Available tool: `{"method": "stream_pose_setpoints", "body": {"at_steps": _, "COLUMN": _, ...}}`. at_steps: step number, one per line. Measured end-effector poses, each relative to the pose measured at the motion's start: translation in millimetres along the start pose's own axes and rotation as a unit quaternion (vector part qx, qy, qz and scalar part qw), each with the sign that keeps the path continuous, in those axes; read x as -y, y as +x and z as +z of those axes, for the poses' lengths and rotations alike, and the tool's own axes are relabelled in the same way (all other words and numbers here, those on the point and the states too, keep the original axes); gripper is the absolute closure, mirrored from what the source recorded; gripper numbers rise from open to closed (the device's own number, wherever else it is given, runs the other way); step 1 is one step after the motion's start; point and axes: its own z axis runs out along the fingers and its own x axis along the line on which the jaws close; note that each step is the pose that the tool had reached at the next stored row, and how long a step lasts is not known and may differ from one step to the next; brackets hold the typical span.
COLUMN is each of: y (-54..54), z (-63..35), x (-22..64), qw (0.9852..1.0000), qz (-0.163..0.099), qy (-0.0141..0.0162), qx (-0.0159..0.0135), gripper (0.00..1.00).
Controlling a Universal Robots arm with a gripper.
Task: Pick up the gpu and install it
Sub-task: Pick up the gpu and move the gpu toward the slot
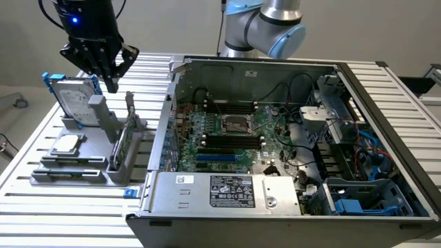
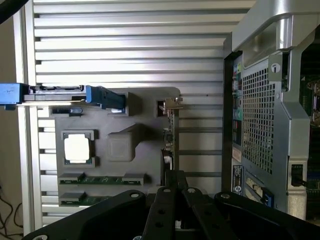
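**Opening stage.** The gpu (image 1: 124,135) stands on edge in the grey holder (image 1: 69,178) on the slatted surface (image 1: 62,209), not yet lifted. No card sits on the motherboard (image 1: 234,135), so pick-up and installation both appear to be left. The gripper (image 1: 110,86) hangs above the card's upper end, jaws together and empty. A holder post (image 1: 98,111) and the hard drive (image 1: 72,101) stand just beside the card. The case (image 1: 344,67), near the holder on the exterior view's right, lies open.

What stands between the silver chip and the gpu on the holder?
A raised grey block of the holder, seen in the wrist view between the chip and the gpu.
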Motion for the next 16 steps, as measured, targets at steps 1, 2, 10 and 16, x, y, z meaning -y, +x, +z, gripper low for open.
{"method": "stream_pose_setpoints", "body": {"at_steps": 1, "y": 0.0, "z": 0.0, "x": 0.0, "qw": 1.0, "qz": 0.0, "qy": 0.0, "qx": 0.0, "gripper": 0.89}}
{"method": "stream_pose_setpoints", "body": {"at_steps": 2, "y": 0.1, "z": 0.0, "x": 0.0, "qw": 1.0, "qz": 0.0, "qy": 0.0001, "qx": 0.0, "gripper": 0.89}}
{"method": "stream_pose_setpoints", "body": {"at_steps": 10, "y": 0.3, "z": 0.0, "x": 0.0, "qw": 1.0, "qz": 0.0, "qy": 0.0005, "qx": 0.0, "gripper": 0.7}}
{"method": "stream_pose_setpoints", "body": {"at_steps": 16, "y": 0.3, "z": 5.0, "x": 3.4, "qw": 1.0, "qz": 0.0, "qy": 0.0024, "qx": -0.0003, "gripper": 0.58}}
